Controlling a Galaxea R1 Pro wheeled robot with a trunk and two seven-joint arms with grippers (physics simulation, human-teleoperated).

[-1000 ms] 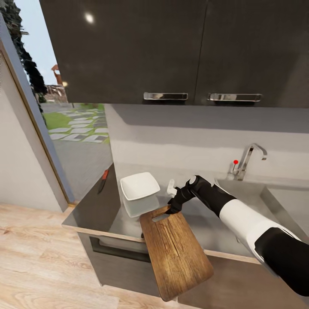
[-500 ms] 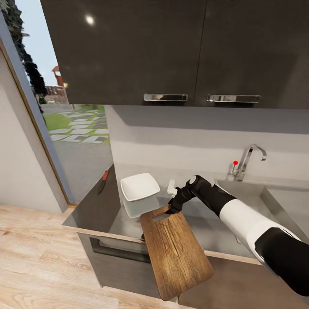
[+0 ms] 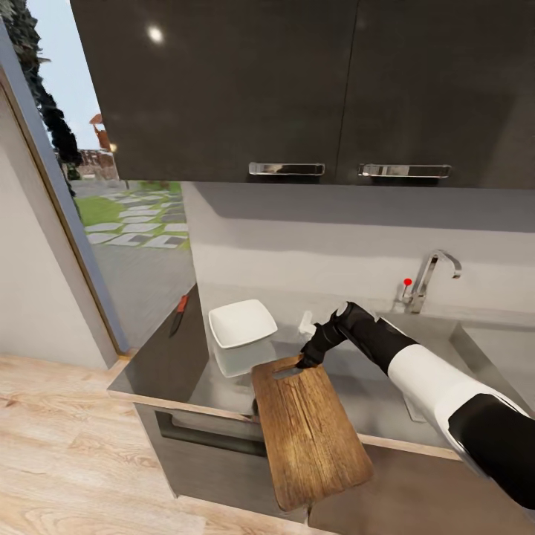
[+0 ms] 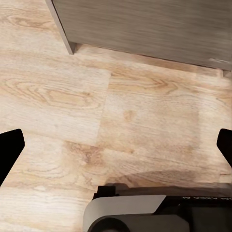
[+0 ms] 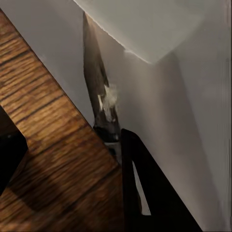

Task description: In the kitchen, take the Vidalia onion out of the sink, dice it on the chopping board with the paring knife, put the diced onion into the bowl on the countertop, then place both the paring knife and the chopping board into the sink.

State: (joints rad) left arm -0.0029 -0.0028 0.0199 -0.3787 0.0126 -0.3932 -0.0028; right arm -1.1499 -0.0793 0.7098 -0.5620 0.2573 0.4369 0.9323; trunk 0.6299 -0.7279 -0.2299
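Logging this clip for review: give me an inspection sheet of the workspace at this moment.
Surface: grey countertop, reflective.
Chopping board: slotted end gripped by the right gripper, most of it overhanging the counter's front edge.
Bowl: white, on the countertop beside the board.
Paring knife: lying at the counter's far left.
Sink: basin at right, tap behind; inside hidden.
Onion: nothing seen.
Clutter: nothing seen.
Left gripper: fingers apart, over wooden floor.
Cables: nothing seen.
Surroundings: dark wall cabinets, open doorway.

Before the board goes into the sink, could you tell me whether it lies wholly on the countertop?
No: the chopping board overhangs the countertop edge, its slotted end gripped by the right gripper.
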